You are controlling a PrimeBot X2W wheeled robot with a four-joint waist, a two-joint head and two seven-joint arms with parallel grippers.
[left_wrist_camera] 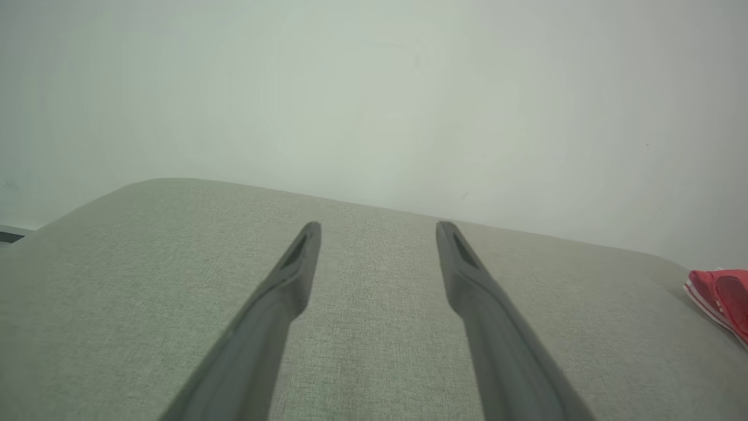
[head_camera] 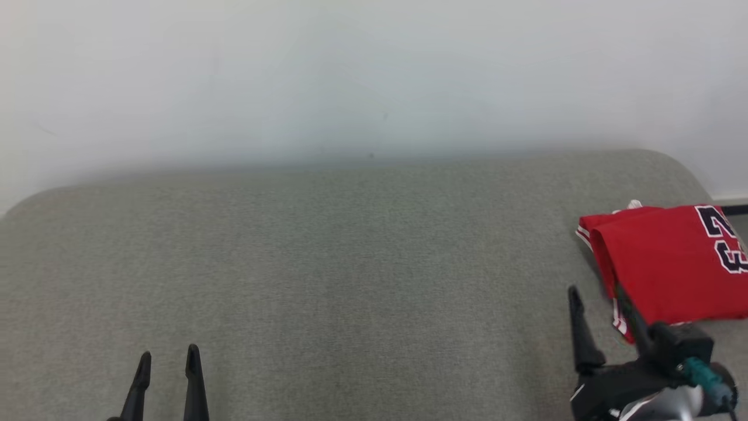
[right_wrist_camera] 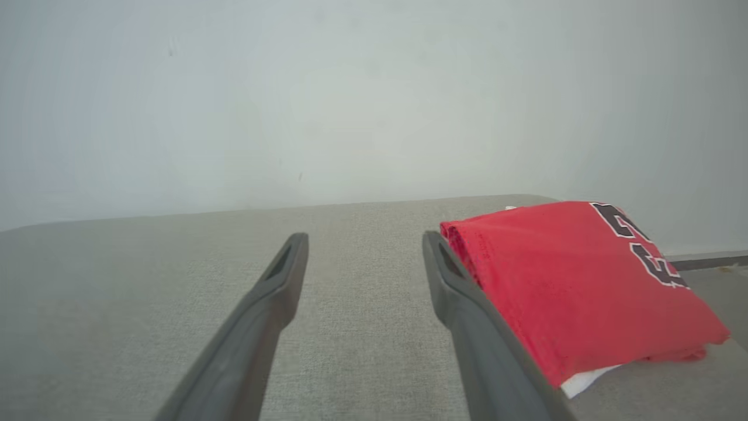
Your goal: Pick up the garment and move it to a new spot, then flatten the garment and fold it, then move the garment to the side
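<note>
The garment point(head_camera: 672, 263) is a red jersey with dark, white-edged numerals, folded into a flat rectangle at the far right of the grey fabric surface point(head_camera: 350, 263). My right gripper point(head_camera: 596, 289) stands open at the garment's left edge with nothing between its fingers. In the right wrist view the garment point(right_wrist_camera: 572, 280) lies just right of the right gripper point(right_wrist_camera: 364, 237), one finger running along the folded edge; whether it touches, I cannot tell. My left gripper point(head_camera: 169, 352) is open and empty at the lower left, far from the garment. The left wrist view shows the left gripper point(left_wrist_camera: 378, 225) above bare fabric and a red corner of the garment point(left_wrist_camera: 721, 295).
A pale wall point(head_camera: 374, 76) rises straight behind the surface. The surface's back corners are rounded, and its right edge point(head_camera: 701, 181) runs close behind the garment. A white layer point(right_wrist_camera: 587, 381) peeks out under the garment's near corner.
</note>
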